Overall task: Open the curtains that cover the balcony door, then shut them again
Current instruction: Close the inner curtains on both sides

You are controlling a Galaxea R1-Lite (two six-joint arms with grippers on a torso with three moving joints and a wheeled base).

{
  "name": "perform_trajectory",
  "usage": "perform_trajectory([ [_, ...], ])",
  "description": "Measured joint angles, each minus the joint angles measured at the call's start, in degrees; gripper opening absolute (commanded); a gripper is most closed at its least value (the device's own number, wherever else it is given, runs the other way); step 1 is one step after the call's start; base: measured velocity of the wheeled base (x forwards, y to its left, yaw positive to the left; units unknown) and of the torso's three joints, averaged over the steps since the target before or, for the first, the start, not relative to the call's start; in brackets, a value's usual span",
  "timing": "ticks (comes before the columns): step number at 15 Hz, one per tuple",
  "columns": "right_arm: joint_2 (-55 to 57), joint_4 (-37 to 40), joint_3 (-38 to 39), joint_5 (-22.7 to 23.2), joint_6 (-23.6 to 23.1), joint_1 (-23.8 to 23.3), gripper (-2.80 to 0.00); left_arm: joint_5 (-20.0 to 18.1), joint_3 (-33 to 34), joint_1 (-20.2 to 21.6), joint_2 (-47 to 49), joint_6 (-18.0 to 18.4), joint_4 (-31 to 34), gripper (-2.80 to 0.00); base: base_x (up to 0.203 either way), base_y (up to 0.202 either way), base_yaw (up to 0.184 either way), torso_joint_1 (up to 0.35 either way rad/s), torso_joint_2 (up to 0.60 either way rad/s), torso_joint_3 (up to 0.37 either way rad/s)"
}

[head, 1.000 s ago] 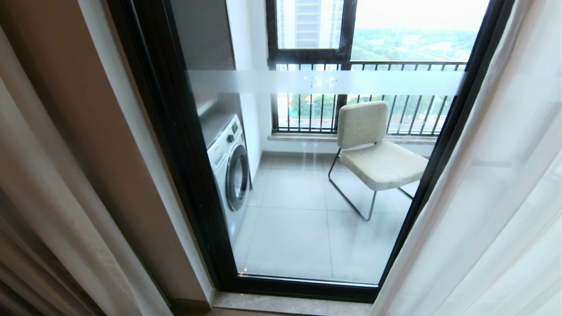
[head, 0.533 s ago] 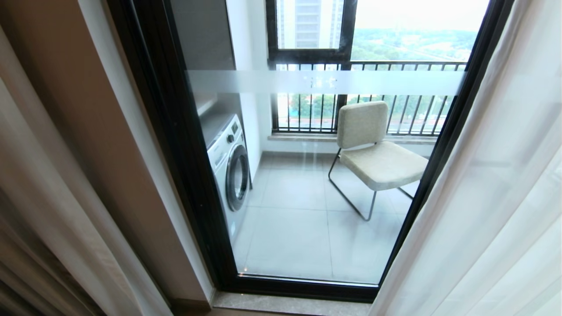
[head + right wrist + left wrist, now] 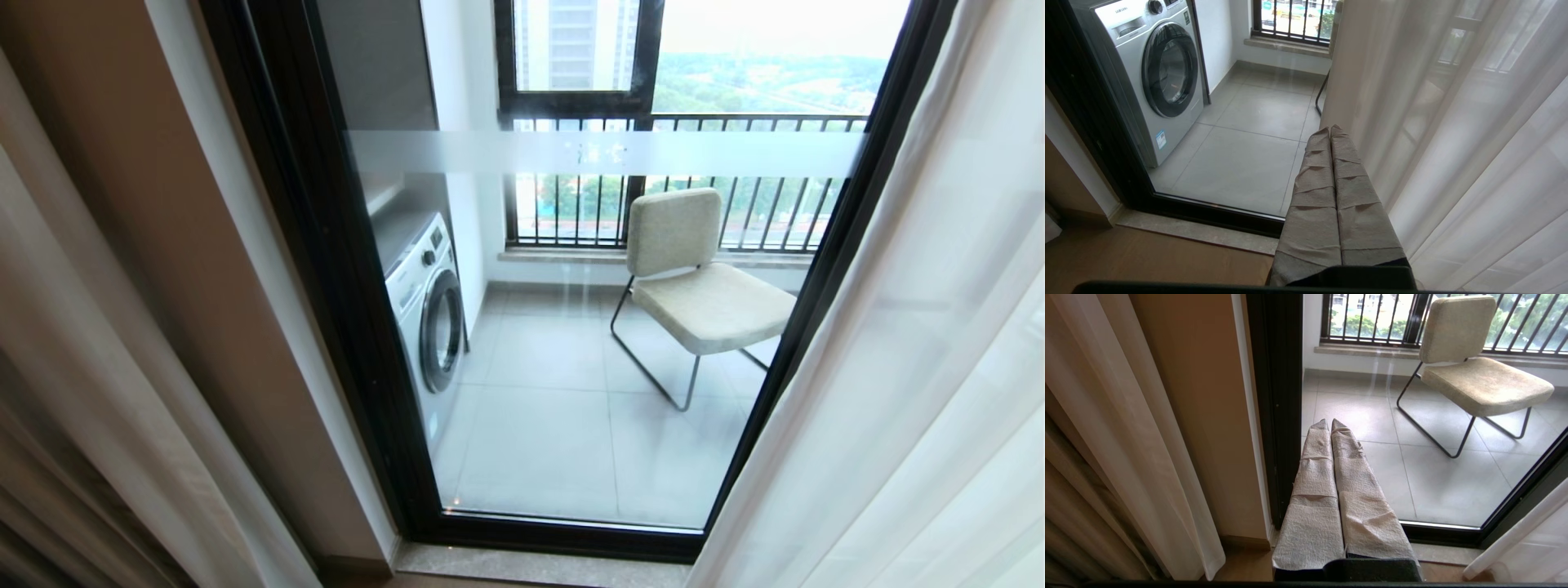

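The curtains are found parted: beige drapes (image 3: pixel 73 392) gathered at the left against the wall, white sheers (image 3: pixel 914 367) bunched at the right, so the balcony door (image 3: pixel 571 327) is exposed, its frosted band (image 3: pixel 604 153) visible. Opening is judged complete, closing outstanding. The left gripper (image 3: pixel 1329 426) is held low before the door frame, jaws pressed together, nothing gripped. The right gripper (image 3: pixel 1330 131) is held just beside the sheers, jaws likewise together and empty. Beyond the glass are noted a washing machine (image 3: pixel 424 302) and a chair (image 3: pixel 698 278); neither is judged an obstruction.
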Motion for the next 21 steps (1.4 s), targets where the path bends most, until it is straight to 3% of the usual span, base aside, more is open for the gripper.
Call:
perform_trajectory([
  [21, -0.1, 0.0, 0.0, 0.0, 0.2, 0.0, -2.8, 0.0, 0.0, 0.0, 0.0, 0.0, 0.0, -2.8, 0.0, 0.0, 0.0, 0.0, 0.0, 0.0],
])
